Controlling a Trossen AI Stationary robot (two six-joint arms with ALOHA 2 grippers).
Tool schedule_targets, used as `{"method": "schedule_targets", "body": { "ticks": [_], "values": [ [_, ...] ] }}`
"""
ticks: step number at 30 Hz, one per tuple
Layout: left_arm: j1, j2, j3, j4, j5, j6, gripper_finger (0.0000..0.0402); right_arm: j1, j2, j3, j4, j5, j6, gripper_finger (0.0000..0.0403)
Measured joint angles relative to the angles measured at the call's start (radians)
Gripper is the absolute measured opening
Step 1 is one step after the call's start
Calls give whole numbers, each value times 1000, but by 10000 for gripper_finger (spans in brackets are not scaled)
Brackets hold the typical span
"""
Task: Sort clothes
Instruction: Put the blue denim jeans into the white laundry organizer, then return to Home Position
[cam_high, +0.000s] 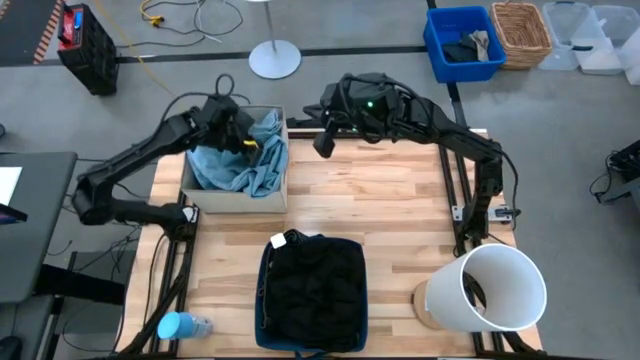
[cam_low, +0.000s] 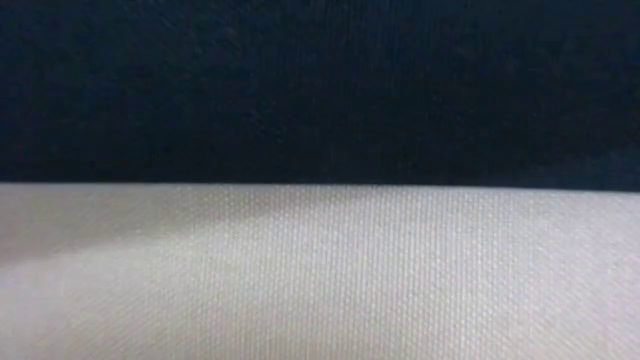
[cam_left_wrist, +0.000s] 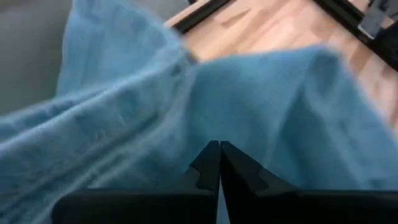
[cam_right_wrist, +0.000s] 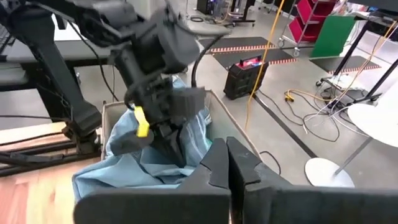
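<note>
Left gripper: over grey bin, light blue denim garment packed against its fingers, bin walls below. Right gripper: bare tabletop beneath; bin ahead of it; black garment in dark bin well apart.

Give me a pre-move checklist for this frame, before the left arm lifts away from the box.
1. Left gripper over the grey box: ok.
2. Light blue garment inside the box: mostly; its edge drapes over the rim: not ok.
3. Left fingers shut, nothing between them: ok.
4. Right gripper clear of the box: ok.
5. Black garment in the dark bin: ok.
6. Low view blocked by fabric: cannot tell.
</note>
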Motion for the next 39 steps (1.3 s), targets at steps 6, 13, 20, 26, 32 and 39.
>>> {"method": "schedule_targets", "body": {
  "ticks": [6,13,20,26,32,39],
  "values": [
    [44,-24,-163,110,21,-71,2,0,0,0,8,0,28,2],
    [84,-20,-312,216,30,-130,2,36,0,0,145,-96,69,2],
    [142,-20,-437,217,29,-148,2,69,0,0,207,-203,64,2],
    [144,-25,-468,215,-29,-102,2,89,0,0,212,-258,7,2],
    [121,-110,-390,220,-41,-84,38,82,-9,0,276,-503,28,1],
    [91,-231,-264,225,69,-45,152,50,19,-8,273,-578,78,1]
  ]
}}
